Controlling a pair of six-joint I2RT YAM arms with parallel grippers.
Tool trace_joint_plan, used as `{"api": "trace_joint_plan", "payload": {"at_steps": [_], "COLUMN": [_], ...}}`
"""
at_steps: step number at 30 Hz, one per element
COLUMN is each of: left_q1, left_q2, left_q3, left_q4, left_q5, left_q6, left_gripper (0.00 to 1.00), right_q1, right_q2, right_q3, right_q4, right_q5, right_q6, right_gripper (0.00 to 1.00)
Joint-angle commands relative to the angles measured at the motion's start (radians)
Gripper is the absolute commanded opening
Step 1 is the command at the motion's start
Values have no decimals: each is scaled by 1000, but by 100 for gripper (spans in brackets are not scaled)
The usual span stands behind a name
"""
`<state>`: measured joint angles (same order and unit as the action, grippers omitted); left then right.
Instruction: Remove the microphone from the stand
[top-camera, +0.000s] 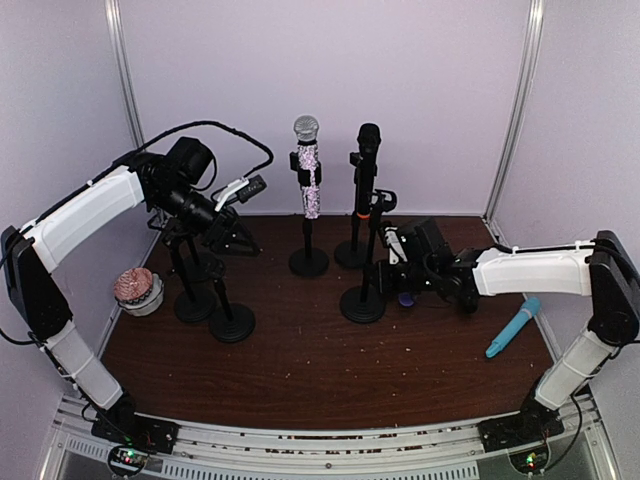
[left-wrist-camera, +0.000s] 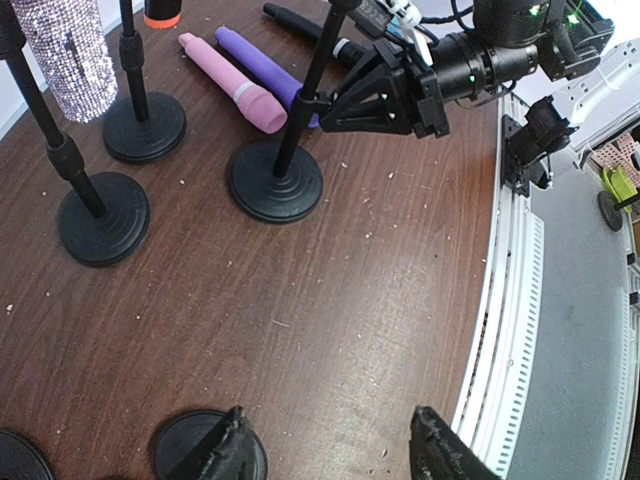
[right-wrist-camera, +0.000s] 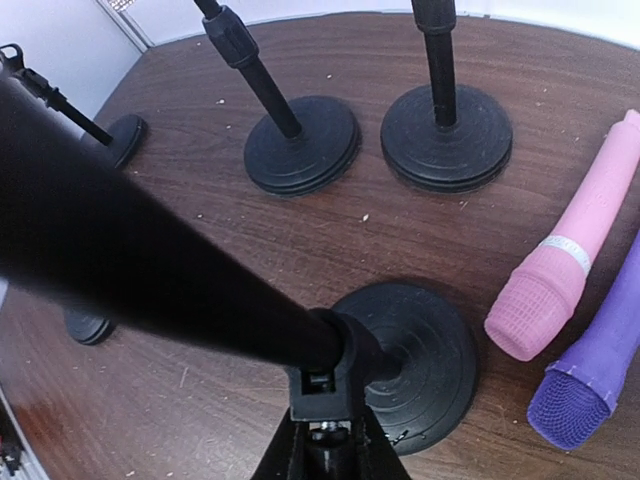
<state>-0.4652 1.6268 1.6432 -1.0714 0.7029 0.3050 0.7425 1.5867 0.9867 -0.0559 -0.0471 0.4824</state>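
Brown wood, smooth and speckled, makes the worktop (top-camera: 300, 390), and a wide stretch of it shows toward the near edge. A sparkly microphone (top-camera: 308, 170) and a black microphone (top-camera: 367, 150) stand upright in the 2 back stands (top-camera: 309, 262). The right tool (right-wrist-camera: 320, 445) is clenched on the thin pole of the front stand (right-wrist-camera: 420, 350), which has a round ridged foot. The left tool (left-wrist-camera: 330, 440) hangs high up, released, grasping nothing.

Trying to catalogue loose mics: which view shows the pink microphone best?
Left wrist: the pink microphone lies there full length beside the purple microphone. Right wrist shows it close, its tail cropped. Top external hides it behind the right arm.
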Motion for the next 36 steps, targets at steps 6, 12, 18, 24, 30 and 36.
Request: {"api": "trace_joint_plan", "payload": {"at_steps": [6,12,18,24,30,36], "left_q1": [8,8,8,7,7,49], "left_q2": [-7,-10,-5,-5,-3,-12], "left_q3": [26,24,26,21,24,41], "left_q4": [3,-4,-4,-4,-4,-17], "left_q5": [3,-2,0,-3,-10,-34], "left_q6": [3,10,11,12,10,6], "left_gripper": [56,56,56,56,60,71], "right_q1": [57,55,52,33,24,23], "right_q2": [28,-98,-254,-350,-308,-167], "right_q3": [-7,-96,-175,-159,-36,150], "right_q4": [-183,-27,105,86,-31,-199], "right_q5": [243,136,105,93,131,184], "right_q6": [-54,-33,-60,-84,-146,-234], "right_gripper": [4,56,100,99,98,93]}}
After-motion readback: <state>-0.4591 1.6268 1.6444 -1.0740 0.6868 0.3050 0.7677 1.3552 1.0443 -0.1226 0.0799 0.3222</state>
